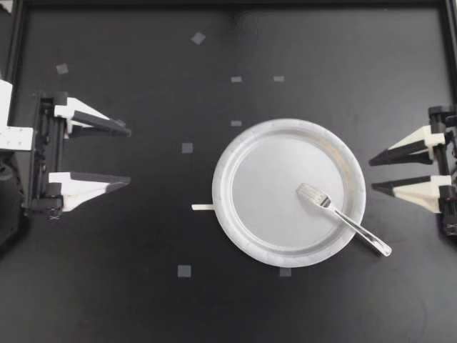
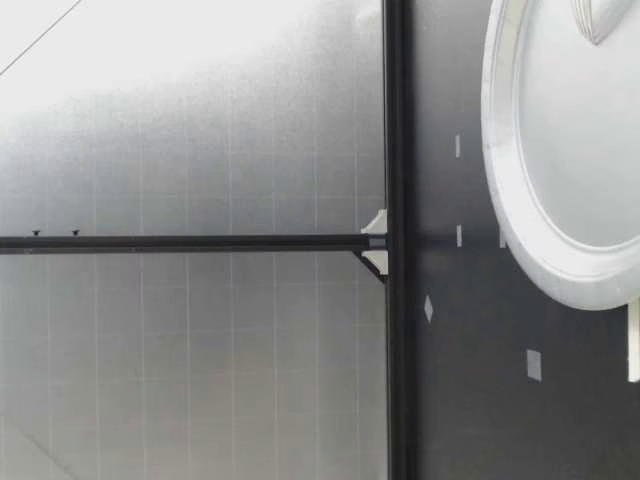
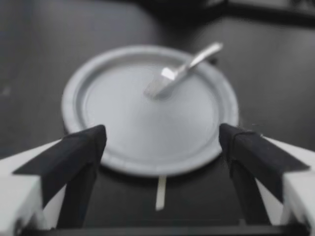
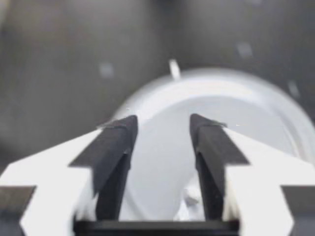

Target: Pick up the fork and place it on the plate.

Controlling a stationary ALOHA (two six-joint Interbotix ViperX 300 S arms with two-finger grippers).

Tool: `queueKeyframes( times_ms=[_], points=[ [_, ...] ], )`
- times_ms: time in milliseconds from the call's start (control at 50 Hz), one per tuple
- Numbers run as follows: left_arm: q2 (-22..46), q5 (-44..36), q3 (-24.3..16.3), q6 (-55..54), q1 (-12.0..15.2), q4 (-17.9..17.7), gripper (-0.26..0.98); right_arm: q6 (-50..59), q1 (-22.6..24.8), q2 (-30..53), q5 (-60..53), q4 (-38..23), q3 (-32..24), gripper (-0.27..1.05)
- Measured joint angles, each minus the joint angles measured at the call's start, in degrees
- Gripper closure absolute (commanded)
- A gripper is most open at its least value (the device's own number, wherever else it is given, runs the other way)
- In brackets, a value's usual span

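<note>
1. The fork (image 1: pixel 343 216) lies on the plate (image 1: pixel 264 179), in the plate's lower-right part in the top view. Its tines rest on the flat middle. The handle runs down and right across the rim, and its end hangs out over the dark counter (image 1: pixel 143 286).
2. In my left wrist view the fork (image 3: pixel 179 73) sits on the far side of the plate (image 3: pixel 128 132), well ahead of my fingers. Nothing touches it.
3. I judge the placing done, so the step in hand is simply keeping clear. The overhanging handle is the weak spot, since a brush against it could lever the fork off the rim. The plate also looks light enough to slide. Any further move of mine should therefore go straight away from the plate, never across it.
4. My right claw (image 1: pixel 372 175) is at the right edge of the frame, mid-height, with its fingers pointing left at the plate. It is partly open and holds nothing. Its tips are near the rim and apart from the handle's end, which lies lower in the frame.
5. My left claw (image 1: pixel 130 156) is at the left edge, mid-height, pointing right. It is spread wide, empty, and well apart from the plate.
</note>
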Motion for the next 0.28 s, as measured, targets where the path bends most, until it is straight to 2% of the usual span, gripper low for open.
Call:
queueKeyframes(
  times_ms=[140,280],
  points=[
    [-2.72,6.94,0.35,0.53,0.00,0.00,-0.15,0.00,0.09,-3.16,4.04,0.09,0.97,0.27],
    [-6.68,12.39,2.81,0.26,0.00,0.00,-0.15,0.26,0.00,-4.66,8.09,0.26,2.55,0.27]
  ],
)
